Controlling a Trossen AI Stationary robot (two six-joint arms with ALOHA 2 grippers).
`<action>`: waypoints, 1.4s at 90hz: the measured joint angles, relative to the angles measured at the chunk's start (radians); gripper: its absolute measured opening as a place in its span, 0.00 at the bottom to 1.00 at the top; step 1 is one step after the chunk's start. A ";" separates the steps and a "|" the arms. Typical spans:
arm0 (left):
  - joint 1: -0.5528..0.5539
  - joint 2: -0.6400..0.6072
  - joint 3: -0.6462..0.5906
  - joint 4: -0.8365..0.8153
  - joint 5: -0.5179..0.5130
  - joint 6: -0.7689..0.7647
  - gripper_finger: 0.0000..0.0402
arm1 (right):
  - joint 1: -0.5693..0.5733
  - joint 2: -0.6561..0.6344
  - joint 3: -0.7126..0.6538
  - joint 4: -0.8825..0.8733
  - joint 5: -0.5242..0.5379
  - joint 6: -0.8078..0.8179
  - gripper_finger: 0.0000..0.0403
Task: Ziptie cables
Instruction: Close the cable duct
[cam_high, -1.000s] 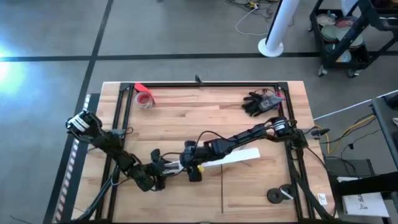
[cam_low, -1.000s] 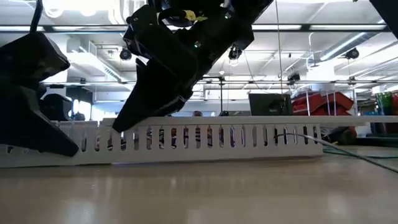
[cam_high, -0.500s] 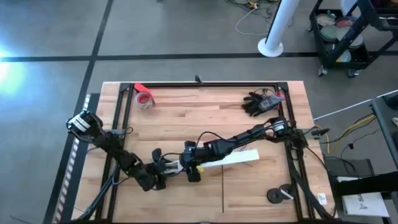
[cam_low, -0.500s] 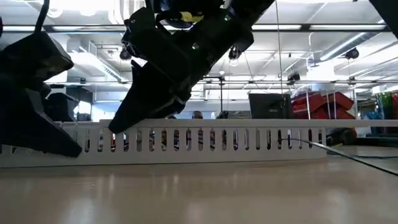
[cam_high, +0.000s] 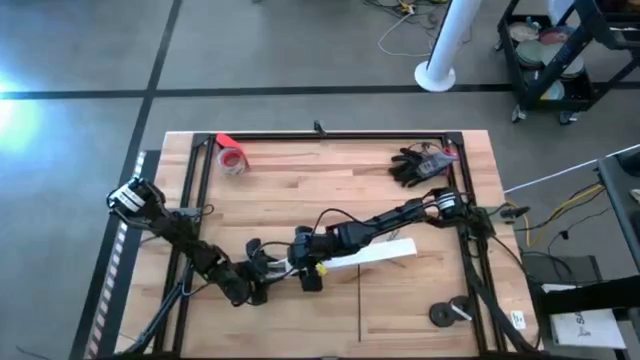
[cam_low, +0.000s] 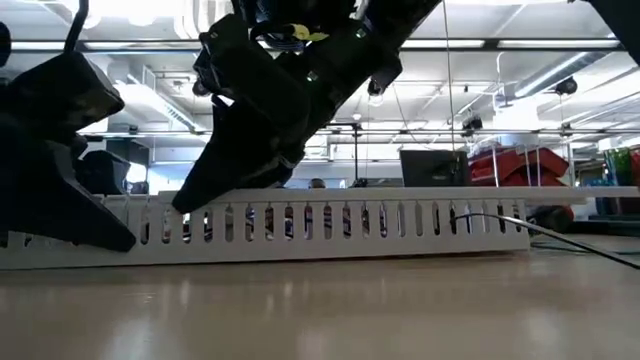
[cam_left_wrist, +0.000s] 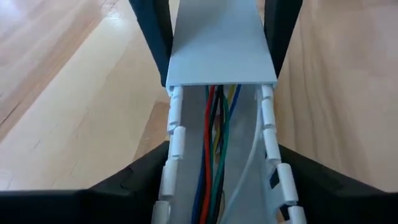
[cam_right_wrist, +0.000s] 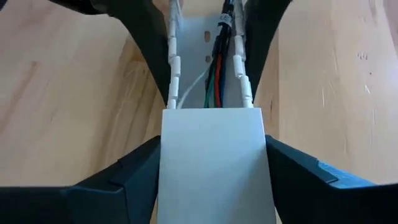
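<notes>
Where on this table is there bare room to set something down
Bare wood lies between the red tape roll and the black glove, and along the near edge right of the white cable duct, short of the small dark disc. The middle is crowded: the left tool and right tool both straddle the duct holding the cables.

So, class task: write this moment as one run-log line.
left gripper: straddling slotted duct, grip unclear | right gripper: on duct cover, grip unclear | cables: inside duct, part covered | ziptie: at duct, reaching toward near edge
</notes>
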 joint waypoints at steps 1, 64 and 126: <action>0.000 0.000 0.001 0.000 0.001 0.002 0.56 | 0.000 0.000 0.000 0.000 -0.003 -0.003 0.58; 0.000 -0.034 0.010 -0.089 0.138 0.002 0.71 | -0.002 0.002 0.002 -0.003 0.005 -0.015 0.57; -0.044 -0.037 0.010 -0.160 0.094 -0.122 0.54 | -0.001 0.009 -0.002 0.047 -0.010 0.004 0.58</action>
